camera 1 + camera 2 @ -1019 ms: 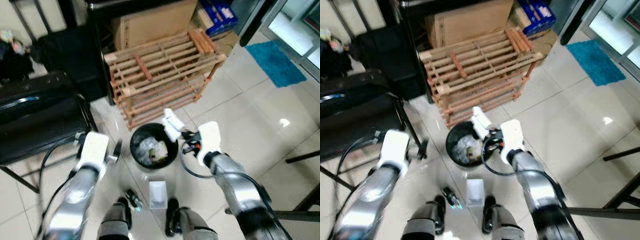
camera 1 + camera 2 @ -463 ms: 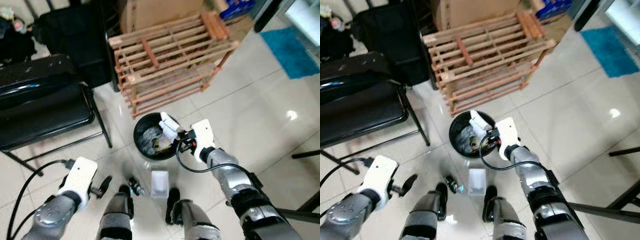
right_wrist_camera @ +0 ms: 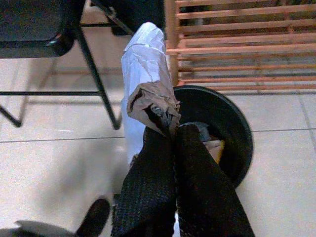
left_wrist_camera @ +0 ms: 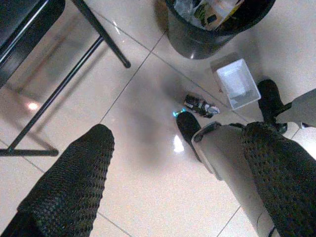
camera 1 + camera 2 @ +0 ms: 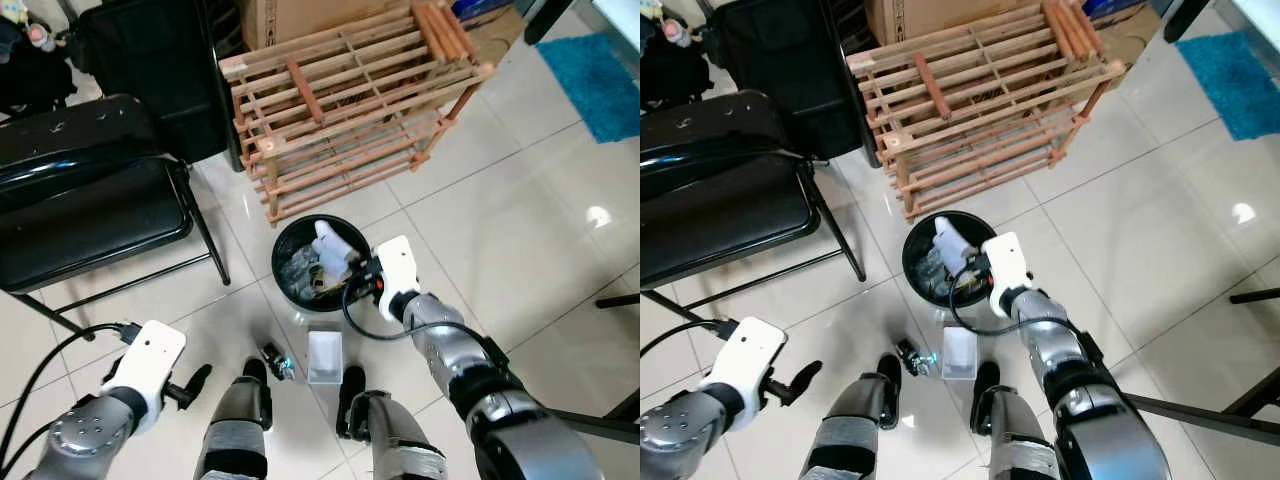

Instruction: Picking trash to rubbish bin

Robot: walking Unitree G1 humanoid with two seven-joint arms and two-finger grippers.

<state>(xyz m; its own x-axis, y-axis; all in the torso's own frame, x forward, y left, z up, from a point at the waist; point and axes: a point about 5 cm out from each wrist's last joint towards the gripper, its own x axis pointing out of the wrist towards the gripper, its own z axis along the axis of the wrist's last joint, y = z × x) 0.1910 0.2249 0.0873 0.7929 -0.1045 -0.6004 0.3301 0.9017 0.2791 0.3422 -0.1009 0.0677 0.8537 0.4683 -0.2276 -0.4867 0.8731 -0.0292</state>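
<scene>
Right gripper (image 3: 170, 129): black fingers pinched together on crumpled white paper wrapper (image 3: 144, 74), which projects beyond the fingertips. Round black rubbish bin (image 5: 290, 240), part-filled, directly beneath the gripper. Left gripper (image 4: 173, 163): fingers spread wide, empty, above the tiled floor (image 4: 148, 98).

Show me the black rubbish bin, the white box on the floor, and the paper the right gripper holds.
rubbish bin (image 5: 283, 243), left eye view, left rim.
white box (image 5: 324, 357), left eye view, inside.
crumpled paper (image 3: 143, 64), right wrist view, middle.

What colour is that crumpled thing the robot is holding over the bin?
The crumpled paper is pale bluish-white, brownish at the pinched end; clearest in the right wrist view.
</scene>
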